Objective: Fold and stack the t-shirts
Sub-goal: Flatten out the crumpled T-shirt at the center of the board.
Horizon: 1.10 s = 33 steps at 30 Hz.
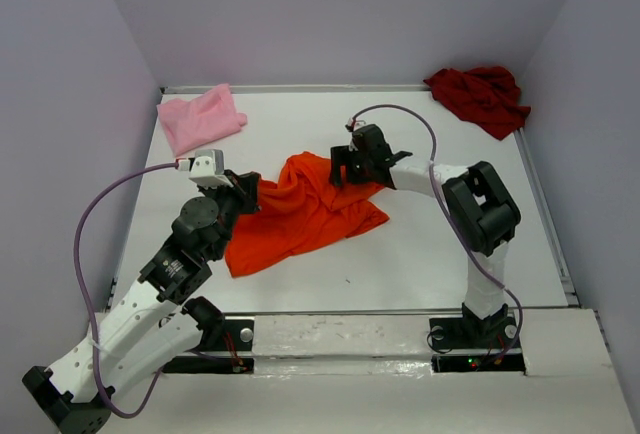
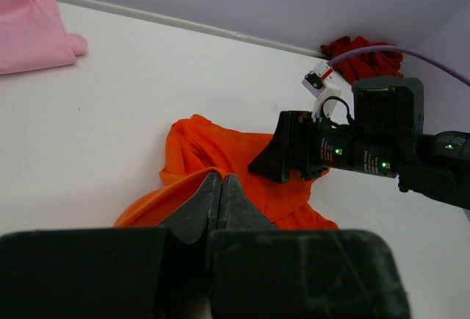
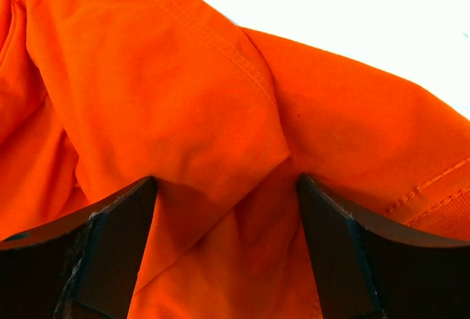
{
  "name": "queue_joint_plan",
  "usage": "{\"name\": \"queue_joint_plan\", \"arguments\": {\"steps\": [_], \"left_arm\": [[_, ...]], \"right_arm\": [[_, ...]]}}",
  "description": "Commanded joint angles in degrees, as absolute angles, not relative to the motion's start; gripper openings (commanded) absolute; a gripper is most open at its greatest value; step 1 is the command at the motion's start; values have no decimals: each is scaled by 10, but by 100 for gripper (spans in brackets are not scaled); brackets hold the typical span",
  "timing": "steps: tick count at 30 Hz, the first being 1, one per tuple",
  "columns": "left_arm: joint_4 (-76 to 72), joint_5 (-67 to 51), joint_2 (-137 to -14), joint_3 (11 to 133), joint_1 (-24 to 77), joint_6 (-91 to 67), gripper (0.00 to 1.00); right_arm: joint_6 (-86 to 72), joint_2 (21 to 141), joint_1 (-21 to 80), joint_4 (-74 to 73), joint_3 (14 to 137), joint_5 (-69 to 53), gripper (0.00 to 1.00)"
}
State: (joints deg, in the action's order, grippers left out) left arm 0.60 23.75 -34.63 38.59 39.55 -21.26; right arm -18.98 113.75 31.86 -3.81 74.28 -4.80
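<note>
Left gripper (image 2: pixel 222 179) was clamped shut at the left edge of the orange t-shirt (image 1: pixel 300 216), crumpled at frame centre; pinch on cloth not discernible. Right gripper (image 3: pixel 226 183) stood spread wide astride a raised fold. Pink t-shirt (image 1: pixel 200 117) lay upper left, dark red t-shirt (image 1: pixel 480 94) upper right.

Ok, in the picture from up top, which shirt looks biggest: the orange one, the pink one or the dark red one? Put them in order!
1. The orange shirt, spread out in the middle, is clearly the largest.
2 and 3. The dark red shirt and the pink shirt are both bunched up at the back and look about alike, so I won't rank them.
</note>
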Motion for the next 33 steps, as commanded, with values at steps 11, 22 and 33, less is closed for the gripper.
{"name": "queue_joint_plan", "arguments": {"steps": [11,22,33], "left_arm": [[-31,228,-343,381,396,-204,0],[-27,229,-344,381,396,-202,0],[-30,225,-350,381,396,-203,0]], "right_arm": [[-173,1153,321,-37,811,-35,83],[-179,1202,321,-36,843,-41,55],[-171,1187,321,-37,837,-36,21]]}}
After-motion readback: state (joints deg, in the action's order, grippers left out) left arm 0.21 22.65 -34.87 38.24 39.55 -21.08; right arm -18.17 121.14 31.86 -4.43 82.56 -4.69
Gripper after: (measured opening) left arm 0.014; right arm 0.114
